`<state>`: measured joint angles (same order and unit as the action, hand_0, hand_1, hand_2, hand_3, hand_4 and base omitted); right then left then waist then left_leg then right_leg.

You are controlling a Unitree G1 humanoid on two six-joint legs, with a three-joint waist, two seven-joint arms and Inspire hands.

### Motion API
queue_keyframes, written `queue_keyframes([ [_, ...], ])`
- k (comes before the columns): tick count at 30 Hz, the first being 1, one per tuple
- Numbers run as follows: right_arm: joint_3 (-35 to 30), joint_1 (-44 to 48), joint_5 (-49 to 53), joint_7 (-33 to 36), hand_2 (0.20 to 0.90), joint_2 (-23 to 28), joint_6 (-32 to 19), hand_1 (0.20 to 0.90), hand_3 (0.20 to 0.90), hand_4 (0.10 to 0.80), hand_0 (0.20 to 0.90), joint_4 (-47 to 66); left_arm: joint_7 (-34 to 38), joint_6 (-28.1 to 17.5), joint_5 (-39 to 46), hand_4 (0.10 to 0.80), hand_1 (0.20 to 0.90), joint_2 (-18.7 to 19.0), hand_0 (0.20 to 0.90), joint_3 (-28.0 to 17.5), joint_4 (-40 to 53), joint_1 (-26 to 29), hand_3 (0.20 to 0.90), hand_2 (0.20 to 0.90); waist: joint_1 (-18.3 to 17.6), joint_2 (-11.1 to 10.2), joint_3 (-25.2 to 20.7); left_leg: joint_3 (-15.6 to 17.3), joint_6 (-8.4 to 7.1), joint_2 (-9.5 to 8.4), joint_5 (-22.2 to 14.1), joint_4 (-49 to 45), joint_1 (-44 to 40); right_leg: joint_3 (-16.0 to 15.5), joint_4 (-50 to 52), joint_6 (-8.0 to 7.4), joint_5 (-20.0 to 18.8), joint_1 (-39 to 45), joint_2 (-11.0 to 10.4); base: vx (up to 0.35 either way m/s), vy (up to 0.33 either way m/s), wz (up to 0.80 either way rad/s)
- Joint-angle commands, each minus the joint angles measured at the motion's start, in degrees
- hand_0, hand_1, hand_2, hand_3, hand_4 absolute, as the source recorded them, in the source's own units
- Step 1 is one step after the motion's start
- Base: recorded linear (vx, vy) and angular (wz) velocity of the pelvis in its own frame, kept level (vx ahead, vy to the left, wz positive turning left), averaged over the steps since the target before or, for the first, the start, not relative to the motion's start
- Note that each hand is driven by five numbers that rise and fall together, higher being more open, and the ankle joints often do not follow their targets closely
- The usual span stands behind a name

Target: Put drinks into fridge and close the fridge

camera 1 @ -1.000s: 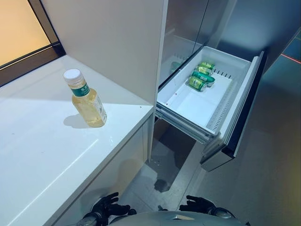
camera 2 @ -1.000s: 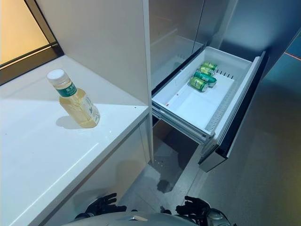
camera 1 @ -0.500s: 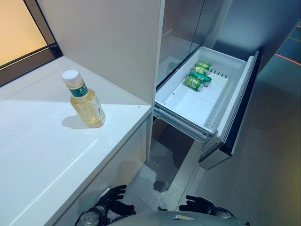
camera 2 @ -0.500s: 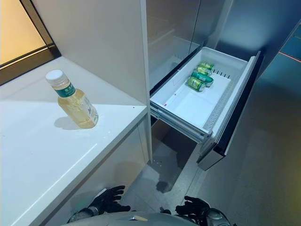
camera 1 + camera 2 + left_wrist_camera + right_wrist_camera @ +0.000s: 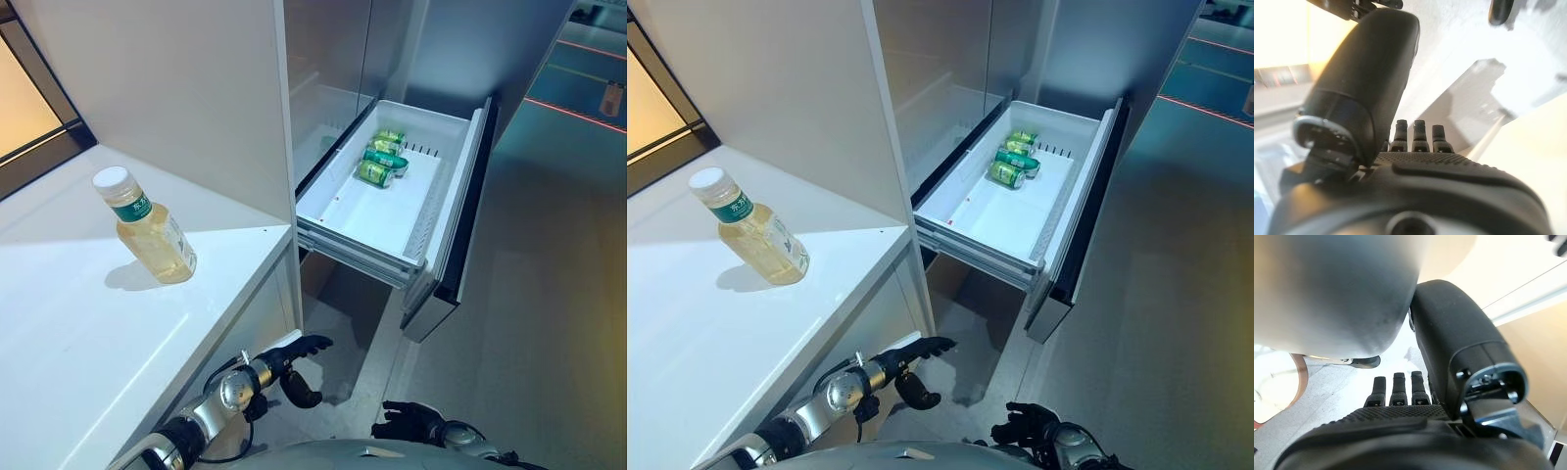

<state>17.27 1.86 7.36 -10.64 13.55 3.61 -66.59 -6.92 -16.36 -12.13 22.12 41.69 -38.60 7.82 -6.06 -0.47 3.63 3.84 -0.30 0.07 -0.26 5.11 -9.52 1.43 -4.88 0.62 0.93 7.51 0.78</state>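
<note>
A bottle of pale yellow drink (image 5: 147, 228) with a white cap stands upright on the white counter (image 5: 88, 333). The fridge's white drawer (image 5: 377, 201) is pulled out to the right of the counter, with green cans (image 5: 380, 159) lying at its far end. My left hand (image 5: 294, 357) is open and empty, raised beside the counter's front edge, well below the bottle; it also shows in the left wrist view (image 5: 1415, 137). My right hand (image 5: 411, 421) hangs low with relaxed fingers, empty, and also shows in the right wrist view (image 5: 1396, 387).
A white cabinet wall (image 5: 176, 88) rises behind the counter, next to the fridge's tall doors (image 5: 343, 59). A window frame (image 5: 39, 147) runs along the counter's far left. Grey floor (image 5: 549, 294) spreads to the right of the drawer.
My left hand has risen from low by my body and reached forward beside the counter's edge. The camera has shifted, so the whole scene sits further left.
</note>
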Motion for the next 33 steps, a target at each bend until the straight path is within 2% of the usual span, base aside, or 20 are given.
queue_keyframes([
  [1,3.5,-1.5,-1.8,-1.3,0.9,2.4,-0.1,0.9,0.9,0.8,0.9,-0.8,3.5,-8.3,-4.8,0.8,0.9,0.6,0.9,1.8,5.6,4.9,0.9,0.9,0.4,0.7,0.1,-1.2,1.93,-2.03,-3.8,-0.1,2.7,-2.3,3.0,-5.84,0.8,-3.5,-0.4,0.0,0.0,0.0],
  [5,2.6,-2.4,-1.7,-0.1,0.9,2.4,1.5,0.9,0.9,0.8,0.9,1.8,0.1,-8.9,-0.9,0.8,0.9,6.1,0.9,0.9,19.7,5.5,0.9,0.9,1.0,1.2,0.6,-2.3,2.13,-2.34,-3.6,-0.1,2.9,-2.7,2.8,-5.8,0.7,-3.3,-0.6,0.0,0.0,0.0],
  [6,2.6,-2.5,-1.7,0.0,0.9,2.4,1.7,0.9,0.9,0.8,0.9,1.9,-0.5,-8.6,-0.2,0.8,0.9,6.5,0.9,0.7,20.8,5.6,0.9,0.9,1.0,1.2,0.6,-2.3,2.15,-2.36,-3.6,-0.1,2.9,-2.7,2.7,-5.79,0.7,-3.2,-0.6,0.0,0.0,0.0],
  [9,2.3,-3.4,-1.0,0.9,0.9,2.3,2.3,0.9,0.9,0.8,0.9,3.2,-5.6,-9.4,6.8,0.8,0.9,9.5,0.9,-2.2,31.6,6.2,0.9,0.9,1.7,1.3,0.4,-3.0,2.21,-2.5,-2.9,-0.1,3.4,-3.2,2.5,-5.73,0.1,-3.4,-0.8,-0.009,-0.003,0.02],
  [14,2.4,-4.3,0.0,1.6,0.9,2.0,2.5,0.9,0.9,0.8,0.9,4.0,-9.9,-9.4,16.9,0.8,0.9,12.4,0.9,-6.4,42.2,6.3,0.9,0.9,2.5,1.2,0.0,-4.0,2.29,-2.58,-3.4,-0.1,3.3,-3.6,1.9,-5.72,0.4,-2.6,-1.0,0.002,-0.012,0.04],
  [23,2.5,-4.6,1.4,1.9,0.9,2.0,2.2,0.9,0.9,0.8,0.9,4.0,-13.8,-11.2,29.6,0.8,0.9,14.5,0.9,-12.0,51.8,5.7,0.9,0.9,3.6,0.8,-0.4,-5.1,2.28,-2.73,-3.2,-0.1,3.6,-4.1,1.5,-5.4,0.2,-2.3,-1.2,0.0,0.0,0.0],
  [24,2.3,-4.7,1.5,1.8,0.9,2.1,2.0,0.9,0.9,0.8,0.9,3.9,-15.0,-11.5,33.7,0.8,0.9,14.5,0.9,-13.1,52.7,5.6,0.9,0.9,3.8,0.7,-0.5,-5.2,2.25,-2.75,-3.1,-0.1,3.6,-4.2,1.4,-5.37,0.1,-2.2,-1.3,0.0,0.0,0.0],
  [29,2.1,-4.5,2.4,1.4,0.9,2.1,1.5,0.9,0.9,0.8,0.9,3.2,-17.3,-10.8,44.3,0.8,0.9,12.8,0.9,-17.6,56.1,5.7,0.9,0.9,4.5,0.3,-0.7,-5.8,2.13,-2.83,-3.1,-0.1,3.7,-4.4,1.2,-5.03,0.1,-2.0,-1.3,-0.001,-0.003,0.01],
  [33,1.8,-4.1,2.6,1.2,0.9,2.0,1.0,0.9,0.9,0.8,0.9,2.3,-18.4,-11.6,48.5,0.8,0.9,10.9,0.9,-19.9,56.1,5.8,0.9,0.9,4.9,0.1,-0.8,-6.2,2.07,-2.89,-3.1,-0.1,3.7,-4.5,1.2,-4.79,0.1,-2.0,-1.3,-0.006,-0.013,0.05],
])
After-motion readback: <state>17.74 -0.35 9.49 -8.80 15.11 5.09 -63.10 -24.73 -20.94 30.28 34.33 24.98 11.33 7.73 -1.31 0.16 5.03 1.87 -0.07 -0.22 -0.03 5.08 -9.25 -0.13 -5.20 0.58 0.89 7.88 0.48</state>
